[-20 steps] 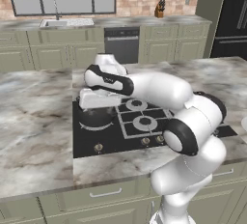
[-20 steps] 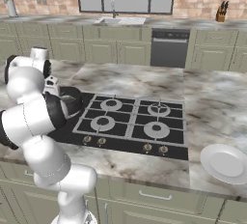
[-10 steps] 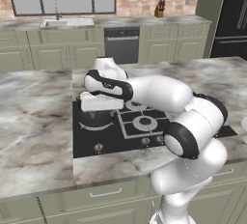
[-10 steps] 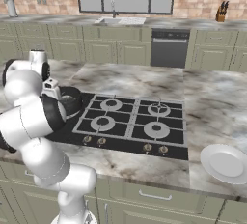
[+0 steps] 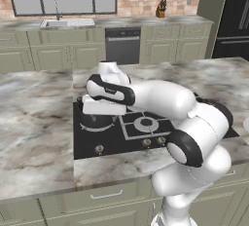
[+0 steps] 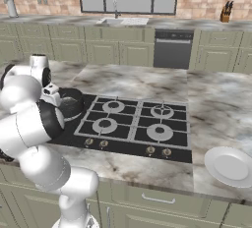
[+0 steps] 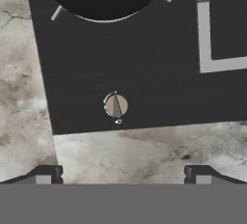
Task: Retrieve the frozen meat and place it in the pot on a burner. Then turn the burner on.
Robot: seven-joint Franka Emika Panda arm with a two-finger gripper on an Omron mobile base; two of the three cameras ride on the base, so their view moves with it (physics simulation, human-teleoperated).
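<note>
The dark pot (image 5: 96, 121) sits on the flat black burner (image 7: 103, 21), whose thin pale ring shows at the cooktop's left end. My gripper (image 7: 123, 175) hangs open just in front of the pot, fingertips (image 7: 46, 174) wide apart with nothing between them. It points down at the pale round knob (image 7: 116, 105) below the pot, near the cooktop's front edge. In the base views the hand (image 5: 102, 106) hovers over the pot's (image 6: 72, 101) front side and, in the left one, hides its inside. The frozen meat is hidden.
The black cooktop (image 5: 131, 140) carries grated burners (image 6: 113, 106) to the right and a row of further knobs (image 6: 150, 150) along its front. A white plate (image 6: 230, 165) lies on the marble counter at the right. Sink and cabinets stand far behind.
The hand has come down and toward the cooktop's front, from above the pot to just before it. The pot has not moved.
</note>
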